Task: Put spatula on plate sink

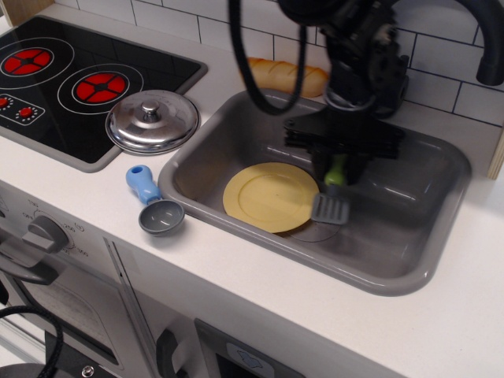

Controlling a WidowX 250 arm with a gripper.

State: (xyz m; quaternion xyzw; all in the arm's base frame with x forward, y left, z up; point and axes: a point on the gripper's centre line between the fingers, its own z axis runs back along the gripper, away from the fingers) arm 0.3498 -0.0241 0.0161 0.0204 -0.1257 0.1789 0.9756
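My gripper (337,167) is shut on the green handle of the spatula (331,197) and holds it above the grey sink (409,236). The spatula hangs with its dark grey slotted head down, just past the right rim of the yellow plate (272,197). The plate lies flat on the sink bottom, left of centre. The upper part of the handle is hidden between my fingers.
A blue-handled grey scoop (152,201) lies on the counter left of the sink. A silver pot lid (153,120) sits by the stove (71,79). A bread roll (285,75) lies behind the sink. A dark faucet (490,39) stands at the back right.
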